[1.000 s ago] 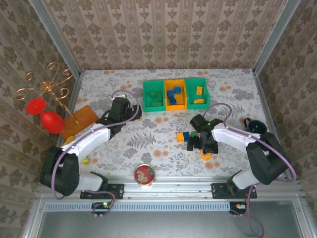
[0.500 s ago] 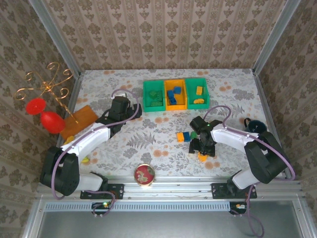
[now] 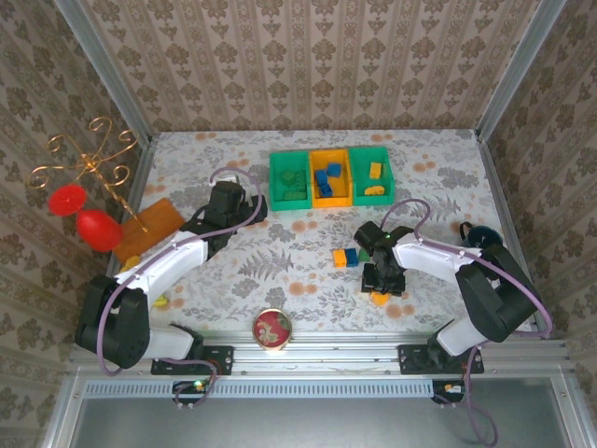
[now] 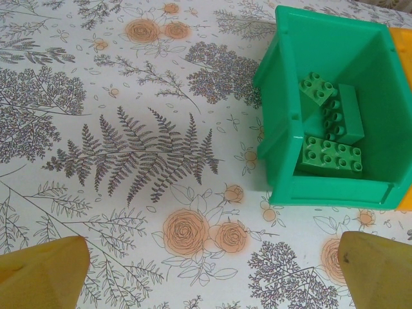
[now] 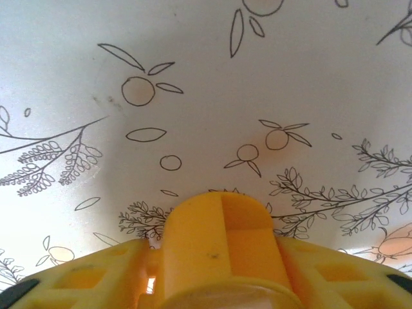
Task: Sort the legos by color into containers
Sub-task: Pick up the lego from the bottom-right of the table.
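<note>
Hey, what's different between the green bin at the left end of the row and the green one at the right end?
The left green bin holds three green bricks; the right green bin holds orange-yellow bricks. So the left one's contents match its colour and the right one's do not. Both are open, rectangular, and flank the orange bin.

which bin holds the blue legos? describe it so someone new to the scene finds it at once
On the floral table, look to the far middle: three small bins stand in a row. It is the orange bin in the centre, with blue bricks inside. The left bin and the right bin are both green, so colour alone marks it out.
</note>
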`<action>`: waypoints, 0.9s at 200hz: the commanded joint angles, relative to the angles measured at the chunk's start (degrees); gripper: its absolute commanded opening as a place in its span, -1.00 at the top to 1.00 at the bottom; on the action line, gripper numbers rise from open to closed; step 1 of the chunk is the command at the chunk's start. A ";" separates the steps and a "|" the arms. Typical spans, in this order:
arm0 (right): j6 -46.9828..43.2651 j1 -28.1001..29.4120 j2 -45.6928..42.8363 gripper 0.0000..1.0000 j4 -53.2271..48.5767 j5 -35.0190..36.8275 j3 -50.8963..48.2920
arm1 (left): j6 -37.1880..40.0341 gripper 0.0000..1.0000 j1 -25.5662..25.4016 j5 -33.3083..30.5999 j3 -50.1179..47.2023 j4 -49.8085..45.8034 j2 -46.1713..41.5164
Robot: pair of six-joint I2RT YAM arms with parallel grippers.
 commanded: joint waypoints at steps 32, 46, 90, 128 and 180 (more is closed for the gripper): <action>1.03 0.60 0.36 0.22 -2.09 1.80 2.61 | -0.16 -1.00 0.40 -0.08 0.81 -0.98 -0.54; 1.03 0.53 0.01 0.24 -2.36 2.27 3.11 | -0.19 -1.00 0.49 -0.12 0.59 -0.98 -0.72; 0.44 0.54 -1.06 0.32 -4.37 6.04 6.53 | -0.12 -1.00 0.76 -0.21 0.19 -0.63 -1.08; -1.22 0.26 -1.49 0.35 -6.54 10.92 11.08 | -0.07 -1.00 0.83 -0.23 -0.10 -0.58 -1.33; -5.96 -2.37 -0.33 0.39 -7.43 14.84 19.49 | 0.09 -1.00 0.84 -0.28 -0.64 -0.73 -2.44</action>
